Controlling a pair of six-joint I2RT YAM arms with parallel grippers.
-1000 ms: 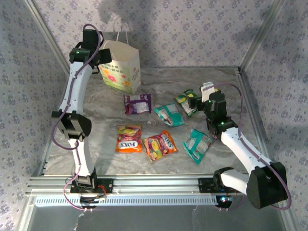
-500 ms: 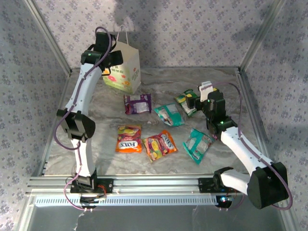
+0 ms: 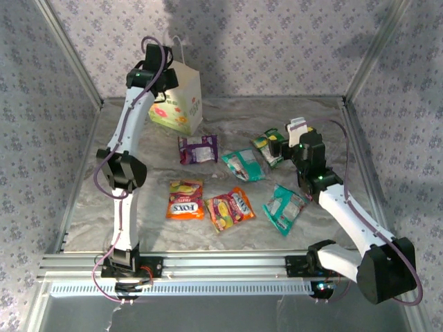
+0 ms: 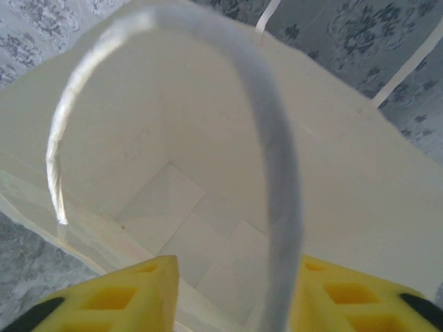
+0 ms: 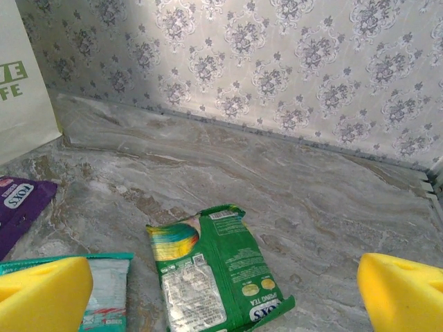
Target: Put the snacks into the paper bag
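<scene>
Left arm has swung farther right over the last second and now stands stretched tall, its tool [image 4: 232,297] above the mouth of the paper bag [image 3: 183,97] at far left. Its fingers are partly apart, with the cord handle [image 4: 277,173] between them, unclamped. Right arm is bent low, its tool [image 5: 225,290] spread wide and empty above the green packet [image 5: 211,266]. All six snacks [image 3: 185,199] lie on the bench [image 3: 318,117].

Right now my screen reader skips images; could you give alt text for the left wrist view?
Looking down into the open white paper bag, nothing inside, its cord handle arching between the yellow fingers of the left gripper.
</scene>
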